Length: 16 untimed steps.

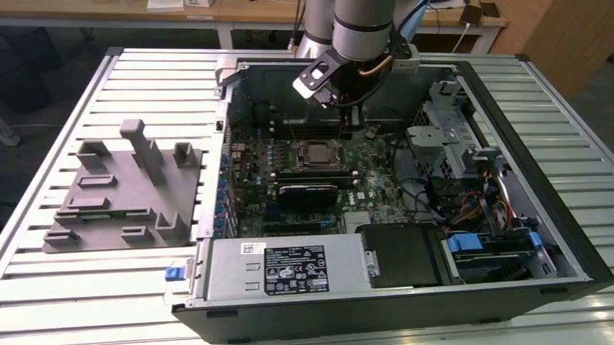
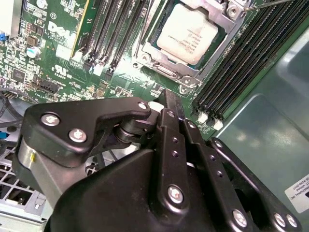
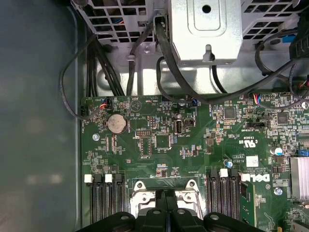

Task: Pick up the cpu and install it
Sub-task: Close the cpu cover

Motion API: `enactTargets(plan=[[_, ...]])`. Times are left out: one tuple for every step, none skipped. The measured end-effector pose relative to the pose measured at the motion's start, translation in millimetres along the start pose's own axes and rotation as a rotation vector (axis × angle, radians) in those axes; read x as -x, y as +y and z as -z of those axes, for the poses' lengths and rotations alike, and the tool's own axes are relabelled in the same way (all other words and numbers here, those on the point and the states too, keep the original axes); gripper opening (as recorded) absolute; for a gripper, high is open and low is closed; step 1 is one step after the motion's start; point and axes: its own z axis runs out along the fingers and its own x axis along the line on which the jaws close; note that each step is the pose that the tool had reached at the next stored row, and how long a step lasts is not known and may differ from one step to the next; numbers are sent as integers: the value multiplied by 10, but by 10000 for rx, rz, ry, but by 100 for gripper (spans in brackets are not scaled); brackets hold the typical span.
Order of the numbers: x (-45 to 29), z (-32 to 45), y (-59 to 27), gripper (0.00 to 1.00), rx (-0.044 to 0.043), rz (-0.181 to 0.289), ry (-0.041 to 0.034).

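The second wrist view is showing the cpu [image 2: 188, 34] lying flat inside the socket frame [image 2: 166, 73], with its pale metal top facing up and the frame's silver edge running close around the sides that are in view. The gripper [image 2: 171, 104] is hovering above the motherboard [image 2: 58, 53] just beside the socket frame, apart from the cpu. Its two black fingers are pressed together and are gripping nothing. In the exterior view the grey fixture [image 1: 125, 194] is sitting on the table well apart from the socket frame, outside the computer case [image 1: 537, 237]. Rows of memory slots [image 2: 231, 63] are flanking the socket frame on both sides.

Judging from its look, the cpu is likely handling as a light, thin, stiff plate. It is not going to bend, but its smooth metal top is probably offering little friction, so a pinch from above would be slipping. The safer hold is appearing to be across two opposite pale edges, with the chip kept level. The underside and the socket contacts beneath it are probably the fragile parts, so any tilt or sideways drag is risking damage. The frame is leaving little room beside those edges for fingers. Whether the frame is clamping the cpu down cannot be told from these views
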Motion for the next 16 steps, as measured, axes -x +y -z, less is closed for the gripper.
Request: enactTargets(plan=[[0, 0, 0, 11, 0, 0, 0], [0, 0, 0, 11, 0, 0, 0], [0, 0, 0, 11, 0, 0, 0], [0, 0, 0, 11, 0, 0, 0], [0, 0, -1, 11, 0, 0, 0], [0, -1, -6, 11, 0, -2, 0], [0, -5, -14, 11, 1, -2, 4], [1, -7, -30, 11, 0, -1, 2], [2, -8, -51, 11, 0, -1, -1], [3, -10, -74, 11, 0, 0, 0], [5, -11, -96, 11, -1, 1, -1], [5, -14, -114, 11, 0, 1, 0], [6, -16, -133, 11, 0, -1, 0], [6, -18, -150, 11, 0, -1, 0], [7, -22, -166, 11, 0, -1, 1], [8, -25, -186, 11, 0, 0, 0]])
